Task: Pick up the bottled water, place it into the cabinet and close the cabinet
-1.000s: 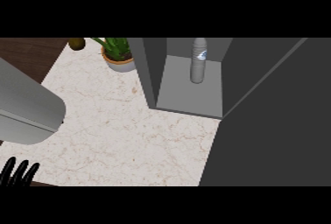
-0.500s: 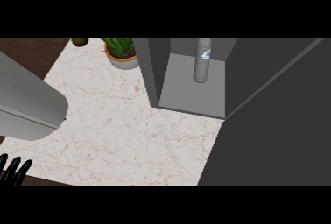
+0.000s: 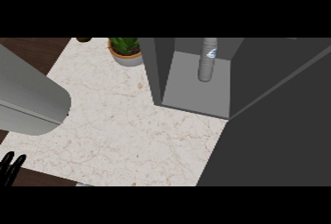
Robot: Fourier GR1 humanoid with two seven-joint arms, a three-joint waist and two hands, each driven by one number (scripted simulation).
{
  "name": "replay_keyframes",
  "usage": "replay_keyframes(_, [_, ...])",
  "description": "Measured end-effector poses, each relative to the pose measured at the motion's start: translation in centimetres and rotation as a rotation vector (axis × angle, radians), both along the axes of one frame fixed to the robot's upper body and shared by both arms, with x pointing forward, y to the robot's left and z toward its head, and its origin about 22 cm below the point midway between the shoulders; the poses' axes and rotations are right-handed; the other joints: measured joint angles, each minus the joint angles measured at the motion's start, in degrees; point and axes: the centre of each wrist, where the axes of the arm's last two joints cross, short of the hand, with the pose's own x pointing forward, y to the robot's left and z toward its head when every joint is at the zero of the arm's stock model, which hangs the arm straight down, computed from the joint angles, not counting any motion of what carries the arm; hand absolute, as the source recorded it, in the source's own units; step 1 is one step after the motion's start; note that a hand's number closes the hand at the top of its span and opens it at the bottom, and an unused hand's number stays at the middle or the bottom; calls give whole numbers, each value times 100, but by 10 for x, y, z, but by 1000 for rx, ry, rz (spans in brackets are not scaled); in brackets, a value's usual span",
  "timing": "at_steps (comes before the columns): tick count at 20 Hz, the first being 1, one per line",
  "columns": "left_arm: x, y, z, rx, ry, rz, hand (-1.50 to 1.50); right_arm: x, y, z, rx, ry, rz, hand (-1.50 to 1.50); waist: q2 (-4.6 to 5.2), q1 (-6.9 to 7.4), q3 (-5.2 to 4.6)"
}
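Head view, upper centre-right of frame: the bottled water (image 3: 207, 59) stands inside the cabinet (image 3: 194, 94), on its grey floor toward the back. Its long axis runs nearly vertical in the frame, cap end toward the top edge, base resting on the cabinet floor. A small pale label with a blue mark sits on its upper part; no writing can be read on it. No hand touches the bottle.

The cabinet is open at the front. Its left wall rises as a dark grey panel just left of the bottle, with bare floor between the bottle and that wall and more bare floor in front of the bottle out to the front edge. The cabinet door (image 3: 278, 131) fills the right side of the frame as a broad dark slab, its edge running diagonally from upper right down to lower centre.

The tabletop (image 3: 123, 131) is pale marble, bare across the centre, with its near edge visible at lower left. A potted plant (image 3: 126, 51) stands at the top edge, just left of the cabinet. A grey forearm (image 3: 29, 98) crosses the left edge. The left hand (image 3: 9, 168) shows at the lower left corner, fingers straight and pointing up, holding nothing. The right hand does not show.
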Motion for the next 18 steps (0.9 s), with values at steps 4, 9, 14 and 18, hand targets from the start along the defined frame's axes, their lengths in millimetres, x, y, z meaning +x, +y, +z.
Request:
replay_keyframes(4, [3, 2, 4, -1, -6, -7, -150, 2, 0, -5, 41, 36, 12, 150, 30, 72, 6])
replay_keyframes(9, [4, 5, 6, 3, -5, -2, -150, 15, 2, -15, 94, 89, -82, 150, 3, 24, 3])
replay_keyframes(14, [3, 8, 6, -2, 10, 0, -150, 45, 1, -27, 104, 129, -272, 150, -12, -21, 27])
replay_keyframes(18, [5, 9, 6, -10, 16, -9, -150, 79, 4, -34, 95, 154, -389, 150, -19, -32, 48])
